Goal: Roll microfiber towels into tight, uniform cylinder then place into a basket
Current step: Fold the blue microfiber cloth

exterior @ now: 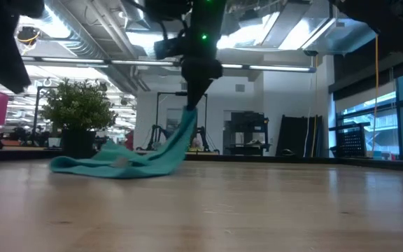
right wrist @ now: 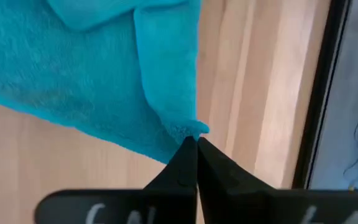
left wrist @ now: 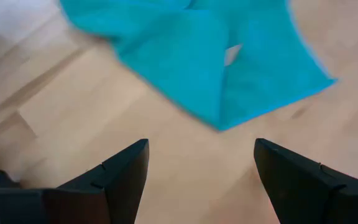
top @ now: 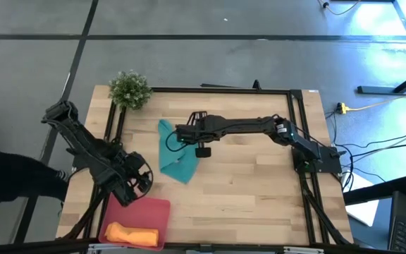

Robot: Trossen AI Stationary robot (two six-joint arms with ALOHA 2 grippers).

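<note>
A pale wooden table [top: 245, 190] is seen – a grey floor around it, the teal towel [top: 177, 161] near centre, pinched at a corner by the right gripper [right wrist: 196, 142]. The left gripper [left wrist: 197, 180] is held spread at eight o'clock above the pink basket [top: 150, 209], where the orange towel [top: 131, 233] is laid. A bright workshop is seen behind – a potted plant [exterior: 80, 112] at eleven o'clock.

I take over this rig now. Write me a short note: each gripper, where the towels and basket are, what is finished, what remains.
Right gripper: shut on a corner of the teal towel, lifting that edge; the rest lies crumpled on the table near the potted plant.
Left gripper: open, empty, hovering between the teal towel and the basket.
Done: the orange towel lies rolled in the basket at the table's front left corner.
Left: roll the teal towel, then place it in the basket.
</note>
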